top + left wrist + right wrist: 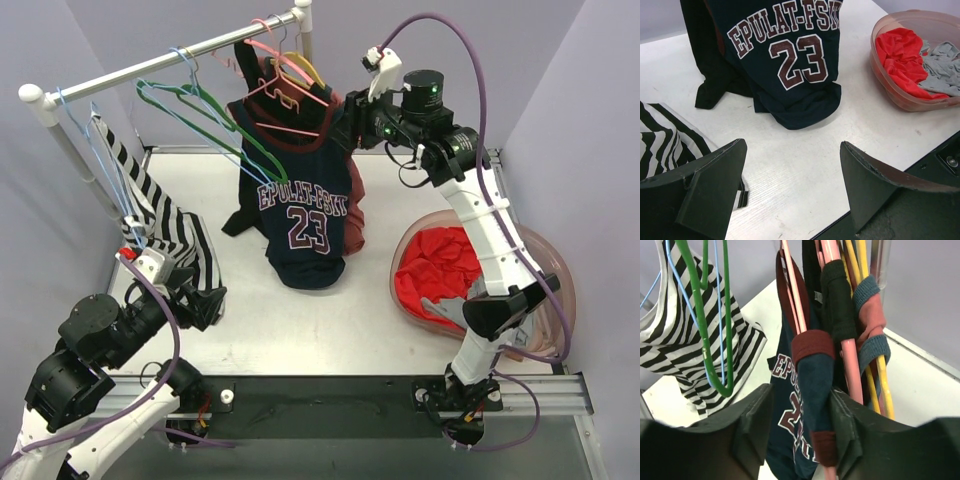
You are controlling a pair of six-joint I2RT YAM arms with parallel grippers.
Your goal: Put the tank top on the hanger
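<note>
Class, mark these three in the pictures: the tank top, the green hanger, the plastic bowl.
tank top (308, 232), top external view, on its white number 23.
green hanger (697, 310), right wrist view, on its left sloping arm.
plastic bowl (910, 104), left wrist view, on its near wall.

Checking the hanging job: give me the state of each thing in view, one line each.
tank top: on the hanger, hem bunched on the table
hanger: hooked on the rail
right gripper: open, tank top strap between its jaws
left gripper: open, empty
striped garment: hung, lower part on the table
basin: holds red and grey clothes
</note>
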